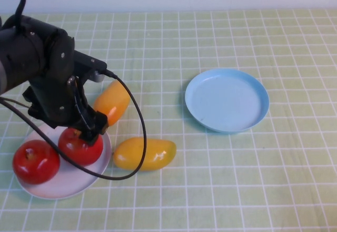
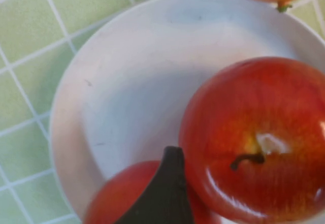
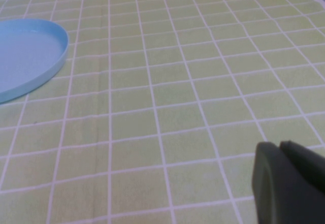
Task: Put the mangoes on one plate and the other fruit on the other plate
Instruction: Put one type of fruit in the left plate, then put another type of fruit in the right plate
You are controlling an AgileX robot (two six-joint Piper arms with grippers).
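Both glossy round red apples are sitting on my white shallow plate point(image 1: 39, 189) near the table's front-left corner: one point(image 1: 36, 161) at the plate's left edge, the other point(image 1: 80, 146) toward its right rim, pretty much side by side. So the "other fruit" half looks done to me.

The two mangoes are both off any plate. The deeper orange oblong mango point(image 1: 112, 102) lies just behind the white plate's far-right rim, and the yellow oblong mango point(image 1: 144, 153) lies on the green checked tablecloth point(image 1: 221, 190) just off the plate's right edge. The round light blue plate point(image 1: 227, 99) sits well apart toward the table's middle-right, with nothing on it, since that's where the mangoes need to go.

My left gripper point(image 1: 90, 129) hovers right over the second apple, fingers apart, holding nothing as far as I can judge. My right gripper point(image 3: 287, 183) hangs low over bare cloth, away from the blue plate; it's shut on nothing.
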